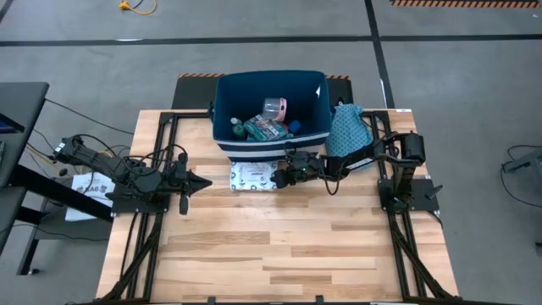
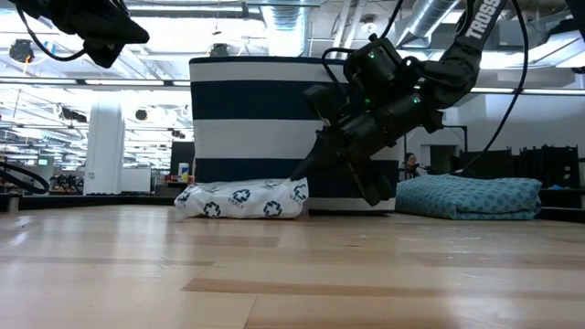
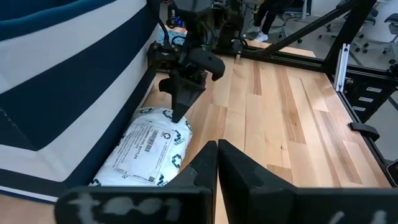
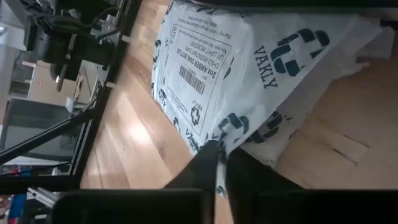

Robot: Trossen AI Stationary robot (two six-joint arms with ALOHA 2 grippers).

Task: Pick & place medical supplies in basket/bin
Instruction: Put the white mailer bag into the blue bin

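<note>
A white packet with teal prints (image 1: 252,175) lies flat on the table against the front foot of the navy, white-striped bin (image 1: 224,110). Several small supplies (image 1: 269,119) lie inside the bin. My right gripper (image 1: 275,178) is at the packet's right end, slanting down, shut on its edge. It also shows in the low view (image 2: 298,174) and in its own wrist view (image 4: 216,149). My left gripper (image 1: 203,180) is shut and empty above the table, left of the packet. My right gripper pinches the packet's plastic edge at its right end (image 4: 225,134) between its two fingertips. The fingers (image 3: 180,102) slant down at it from the table's right. The packet (image 2: 242,199) lies flat on the table against the bin.
A teal patterned fabric pouch (image 1: 347,131) lies at the bin's right side, under my right arm. The bin wall (image 2: 247,110) stands directly behind the packet. Bare wood (image 1: 279,246) stretches toward the near edge. Black frame rails (image 1: 140,229) run along both table sides.
</note>
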